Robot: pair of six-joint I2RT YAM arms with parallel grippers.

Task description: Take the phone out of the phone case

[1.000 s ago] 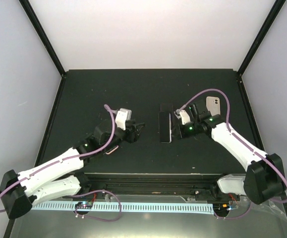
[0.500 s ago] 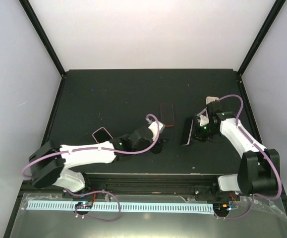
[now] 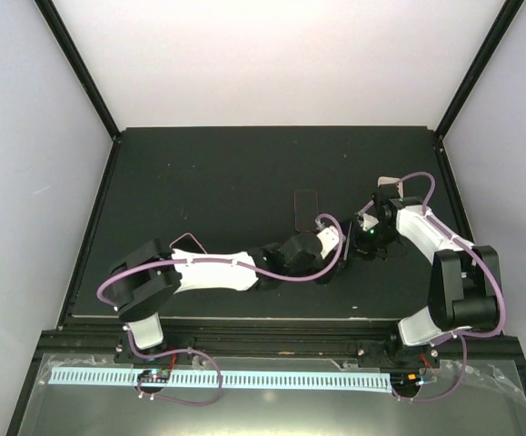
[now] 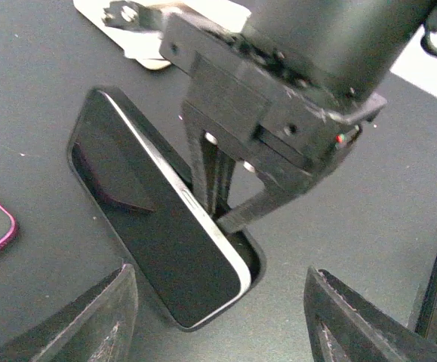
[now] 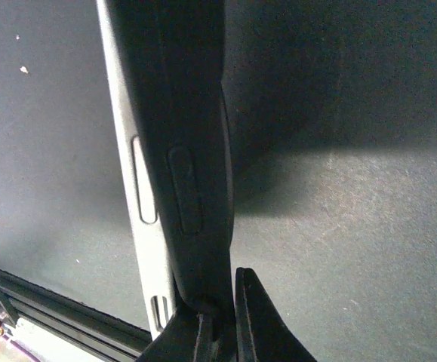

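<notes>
Our left arm reaches far across, left hand spread open just short of the phone. Right hand, wrist bent down, clenched on the phone case rim; phone tilted inside, one long edge raised.

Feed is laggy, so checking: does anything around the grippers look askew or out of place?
Yes. The phone sits tilted in its black case: its silver long edge stands proud of the case rim where the right gripper pinches the case wall. It is partly out, not seated flat.
</notes>
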